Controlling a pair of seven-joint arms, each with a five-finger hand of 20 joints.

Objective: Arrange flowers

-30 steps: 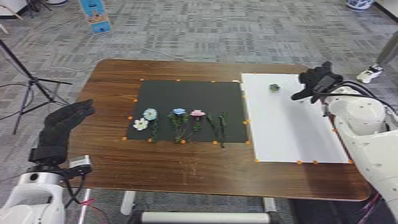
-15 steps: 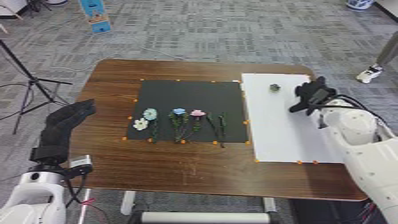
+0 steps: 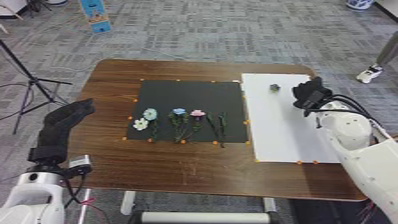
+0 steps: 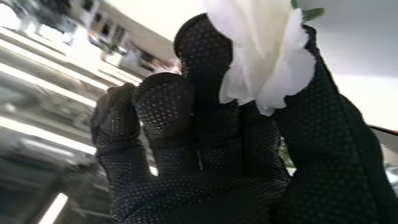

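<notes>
White flower (image 4: pixel 266 55) clamped in the right hand (image 3: pixel 312 95), thumb against fingers, at the head view's upper right over the white sheet (image 3: pixel 286 132); excess pressure could crease petals, premature release could drop it askew.

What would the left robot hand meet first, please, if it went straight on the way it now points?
Probably nothing: ahead of the left robot hand, the way over the brown table looks free as far as shown, though its height is unclear.

Legible text: none, whether on the blue panel (image 3: pixel 94 16) beyond the table (image 3: pixel 160 172) or elsewhere.
</notes>
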